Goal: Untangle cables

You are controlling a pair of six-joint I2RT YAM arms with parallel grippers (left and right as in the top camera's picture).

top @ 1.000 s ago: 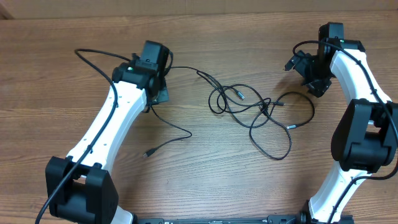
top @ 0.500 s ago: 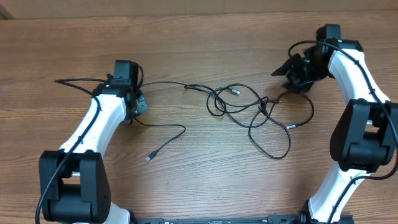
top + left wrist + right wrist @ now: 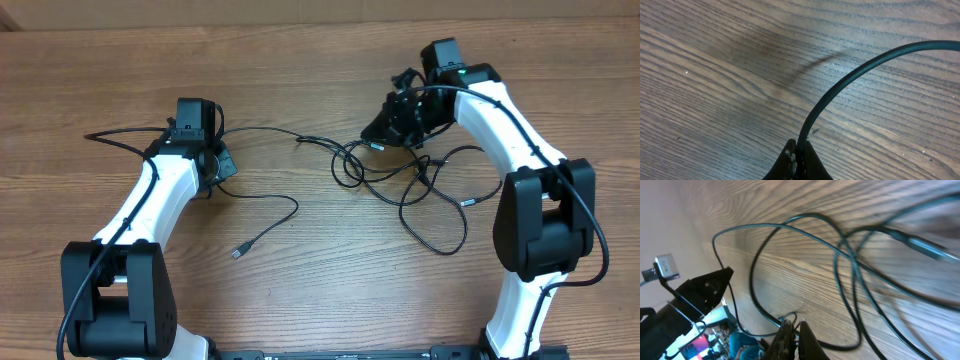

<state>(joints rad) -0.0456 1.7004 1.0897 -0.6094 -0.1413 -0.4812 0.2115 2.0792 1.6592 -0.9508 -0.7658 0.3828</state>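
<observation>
Toward the left edge of the tabletop (image 3: 40, 200), the left gripper (image 3: 797, 150) has its fingers (image 3: 789, 159) clenched on one cable (image 3: 865, 67), which runs to the tangled cables (image 3: 420, 175) at the middle. The right gripper (image 3: 380, 130) has its fingers (image 3: 784, 337) clenched too, at the tangle's far side, grasp unclear. Pulling one cable free seems in hand; next the right arm should move left, toward the left arm.

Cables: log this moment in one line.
left gripper: shut on cable | right gripper: shut over cables, hold unclear | cables: tangled
</observation>
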